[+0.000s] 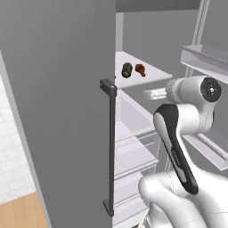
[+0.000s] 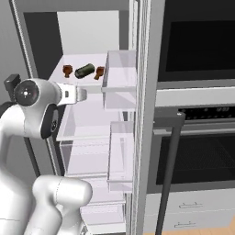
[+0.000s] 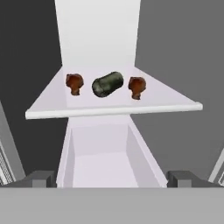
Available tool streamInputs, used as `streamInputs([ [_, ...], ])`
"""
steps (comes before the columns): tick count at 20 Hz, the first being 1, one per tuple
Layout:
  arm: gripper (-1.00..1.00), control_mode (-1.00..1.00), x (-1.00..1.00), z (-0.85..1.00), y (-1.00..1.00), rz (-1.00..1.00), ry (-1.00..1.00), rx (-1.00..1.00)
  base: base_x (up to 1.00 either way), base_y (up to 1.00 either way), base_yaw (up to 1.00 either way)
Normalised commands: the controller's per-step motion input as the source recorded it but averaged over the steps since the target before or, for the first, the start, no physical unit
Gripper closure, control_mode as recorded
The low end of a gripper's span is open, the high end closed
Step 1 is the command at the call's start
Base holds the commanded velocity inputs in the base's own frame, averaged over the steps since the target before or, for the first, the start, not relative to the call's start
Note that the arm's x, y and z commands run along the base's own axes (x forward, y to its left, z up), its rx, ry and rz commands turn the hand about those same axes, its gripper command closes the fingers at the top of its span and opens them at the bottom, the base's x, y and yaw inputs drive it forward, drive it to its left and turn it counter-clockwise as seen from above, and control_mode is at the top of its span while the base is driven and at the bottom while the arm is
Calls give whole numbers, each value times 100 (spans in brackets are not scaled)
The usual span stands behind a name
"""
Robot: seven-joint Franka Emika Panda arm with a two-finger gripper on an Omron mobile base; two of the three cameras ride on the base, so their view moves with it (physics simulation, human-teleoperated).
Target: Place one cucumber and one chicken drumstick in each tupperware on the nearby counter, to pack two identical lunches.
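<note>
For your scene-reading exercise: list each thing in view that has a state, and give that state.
Fridge door: open.
Cucumber: lying on its side on the shelf.
Drumsticks: lying either side of the cucumber.
Hand: open, empty, short of the shelf.
Oven door: shut.

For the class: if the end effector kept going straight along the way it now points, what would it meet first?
Probably the front edge of the white fridge shelf, or the dark green cucumber lying on it between two drumsticks. The open end effector aims about shelf height, so depth leaves this uncertain.

On the fridge shelf [image 3: 113,108] lie one cucumber [image 3: 107,83] and two chicken drumsticks [image 3: 74,82] [image 3: 137,86].
</note>
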Motion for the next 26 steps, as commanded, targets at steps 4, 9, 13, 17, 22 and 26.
streamInputs([
  [4,-100,-100,0,37,4,0,1,9,0,0,0],
  [9,-100,-100,0,22,1,0,2,1,0,0,0],
  [13,-100,-100,31,0,-4,-1,3,0,0,0,0],
  [17,-100,-100,47,-3,-11,-2,12,0,0,0,0],
  [22,-100,-100,47,-21,-2,-6,16,0,0,0,0],
  [26,-100,-100,56,-8,-1,-4,13,0,0,0,0],
])
